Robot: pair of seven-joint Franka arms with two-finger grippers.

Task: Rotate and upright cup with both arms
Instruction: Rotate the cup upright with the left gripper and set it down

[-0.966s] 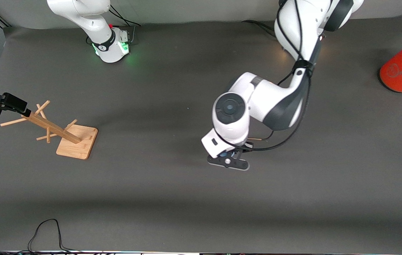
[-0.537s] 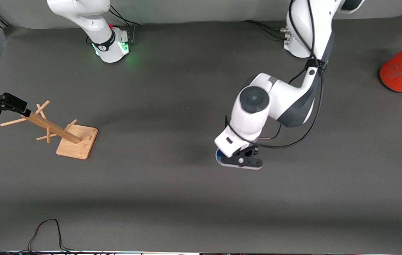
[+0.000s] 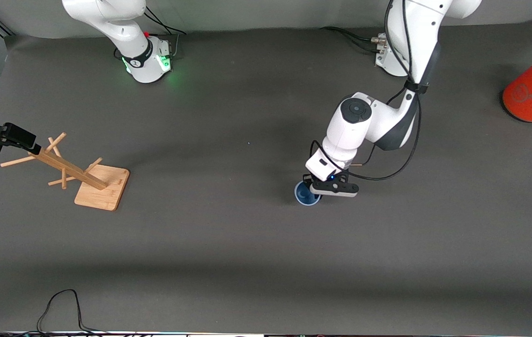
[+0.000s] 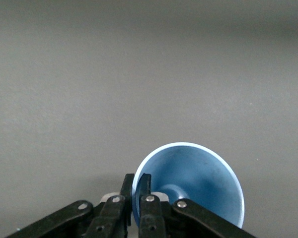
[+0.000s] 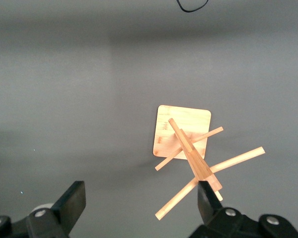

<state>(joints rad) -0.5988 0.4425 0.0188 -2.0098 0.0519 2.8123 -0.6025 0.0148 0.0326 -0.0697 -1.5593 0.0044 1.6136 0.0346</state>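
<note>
The small matte light-blue handleless cup [image 3: 306, 194] is held near the table's middle by the left gripper [image 3: 323, 191], whose fingers [image 4: 144, 184] are closed on 1 section of the rim — one pad inside, one outside. The cup is judged light and rigid, its matte wall offering fair friction; the rim is the practical place to grip. The open mouth is seen fully only in the left wrist view. The right gripper [image 3: 11, 135] waits over the wooden peg rack [image 5: 187, 148], its fingers spread wide and empty — shown by the right wrist view.
</note>
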